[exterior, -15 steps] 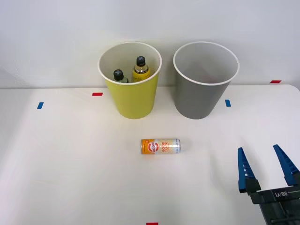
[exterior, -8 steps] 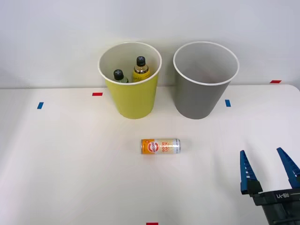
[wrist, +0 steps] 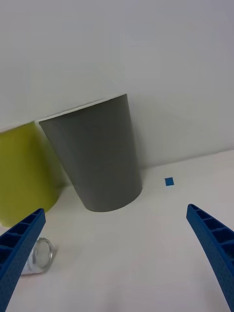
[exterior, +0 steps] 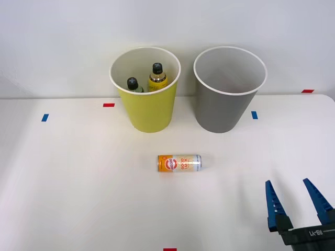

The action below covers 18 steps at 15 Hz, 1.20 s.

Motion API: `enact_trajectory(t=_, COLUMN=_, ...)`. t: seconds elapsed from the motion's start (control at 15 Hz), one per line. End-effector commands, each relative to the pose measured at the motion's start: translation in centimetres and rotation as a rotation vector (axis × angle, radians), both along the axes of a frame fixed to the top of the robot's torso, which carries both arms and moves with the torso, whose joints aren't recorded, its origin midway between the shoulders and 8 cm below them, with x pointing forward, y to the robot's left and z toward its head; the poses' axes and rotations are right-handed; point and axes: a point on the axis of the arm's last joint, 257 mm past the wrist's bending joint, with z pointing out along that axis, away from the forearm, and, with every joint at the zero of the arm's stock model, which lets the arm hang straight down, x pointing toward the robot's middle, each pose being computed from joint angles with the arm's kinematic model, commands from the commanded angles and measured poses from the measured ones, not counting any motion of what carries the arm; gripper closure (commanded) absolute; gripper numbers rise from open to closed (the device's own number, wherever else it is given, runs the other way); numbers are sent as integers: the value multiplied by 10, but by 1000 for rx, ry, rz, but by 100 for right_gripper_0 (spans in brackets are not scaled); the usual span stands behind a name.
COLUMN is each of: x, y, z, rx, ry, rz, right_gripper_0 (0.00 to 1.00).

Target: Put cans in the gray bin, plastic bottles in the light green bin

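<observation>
- White table (exterior: 73, 178) and a plain white wall are filling the scene I am working in.
- My right gripper (exterior: 296, 201) is hanging at about 4 o'clock, fingers spread wide, holding nothing.
- One can (exterior: 179, 163) is lying on its side in the middle of the table, well apart from the gripper.
- Two plastic bottles (exterior: 157, 76) are sitting inside the light green bin (exterior: 146, 112) at 12 o'clock.
- Just beside it, at 1 o'clock, the gray bin (exterior: 222, 112) is waiting with nothing in it.
- I am thinking the can could roll away if one finger is bumping it first, because it is round.
- Swinging it up too low could be knocking the gray bin's rim.
</observation>
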Motion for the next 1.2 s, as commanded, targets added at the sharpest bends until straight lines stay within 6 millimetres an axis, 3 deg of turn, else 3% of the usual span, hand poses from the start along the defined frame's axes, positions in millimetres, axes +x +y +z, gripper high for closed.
enact_trajectory(t=0.07, x=-8, y=6, z=-9, rx=19, ry=24, rz=-15, right_gripper_0=0)
enact_trajectory(t=0.53, x=-16, y=30, z=-24, rx=11, ry=69, rz=31, right_gripper_0=0)
enact_trajectory(t=1.0, x=-32, y=36, z=-31, rx=-17, ry=76, rz=36, right_gripper_0=0)
enact_trajectory(t=1.2, x=-38, y=31, z=-45, rx=-87, ry=38, rz=20, right_gripper_0=0)
